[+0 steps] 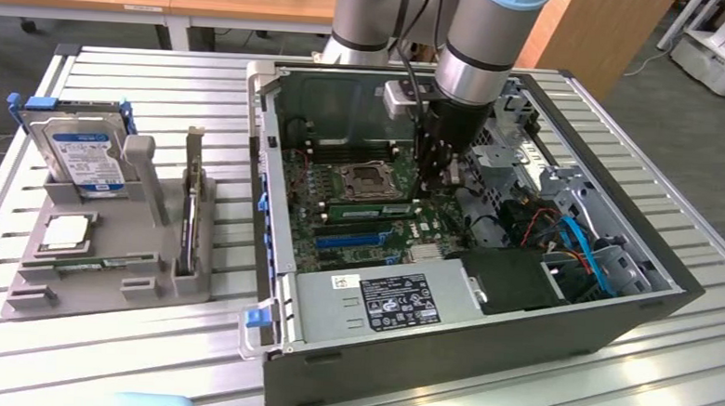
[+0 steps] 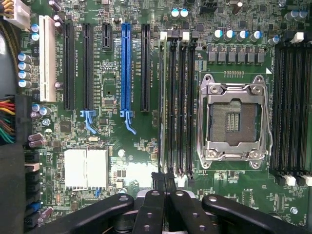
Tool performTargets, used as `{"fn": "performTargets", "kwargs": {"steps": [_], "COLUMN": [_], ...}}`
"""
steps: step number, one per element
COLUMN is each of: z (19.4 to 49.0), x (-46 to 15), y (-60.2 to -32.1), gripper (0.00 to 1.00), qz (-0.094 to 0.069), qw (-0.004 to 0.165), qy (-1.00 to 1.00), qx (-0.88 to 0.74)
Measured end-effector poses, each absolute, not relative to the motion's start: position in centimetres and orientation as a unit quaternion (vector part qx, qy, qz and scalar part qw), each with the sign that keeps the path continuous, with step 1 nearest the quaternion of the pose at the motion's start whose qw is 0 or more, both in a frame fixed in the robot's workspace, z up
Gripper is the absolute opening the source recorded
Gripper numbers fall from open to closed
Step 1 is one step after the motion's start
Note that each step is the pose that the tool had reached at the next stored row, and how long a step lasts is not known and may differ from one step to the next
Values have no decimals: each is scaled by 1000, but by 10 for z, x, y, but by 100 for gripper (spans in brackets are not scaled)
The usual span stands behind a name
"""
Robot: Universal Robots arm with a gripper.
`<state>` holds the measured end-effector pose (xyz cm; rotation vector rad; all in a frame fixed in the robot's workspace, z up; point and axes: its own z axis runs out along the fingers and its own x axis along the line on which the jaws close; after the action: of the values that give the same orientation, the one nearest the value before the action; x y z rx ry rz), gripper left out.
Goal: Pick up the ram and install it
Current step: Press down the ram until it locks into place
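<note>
- The gripper hung inside the open computer case, its fingers drawn together above the motherboard.
- The ram sat on edge in a memory slot (a green strip at about five o'clock from the empty processor socket), just beside the gripper's tip.
- In the wrist view, the slot bank lay beside the socket.

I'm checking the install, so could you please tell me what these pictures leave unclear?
- Wrist view: the ram is seen edge-on in its slot, so whether it is fully seated is unclear.
</note>
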<state>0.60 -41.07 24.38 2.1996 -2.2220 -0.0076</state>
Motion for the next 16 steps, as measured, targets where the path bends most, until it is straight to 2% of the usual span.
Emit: {"fn": "performTargets", "kwargs": {"steps": [10, 16], "z": [244, 244], "x": [-11, -48], "y": [-411, -411], "gripper": [10, 10], "qz": [-2, -2], "qw": [8, 8], "qy": [-711, -711], "qx": [703, 704]}}
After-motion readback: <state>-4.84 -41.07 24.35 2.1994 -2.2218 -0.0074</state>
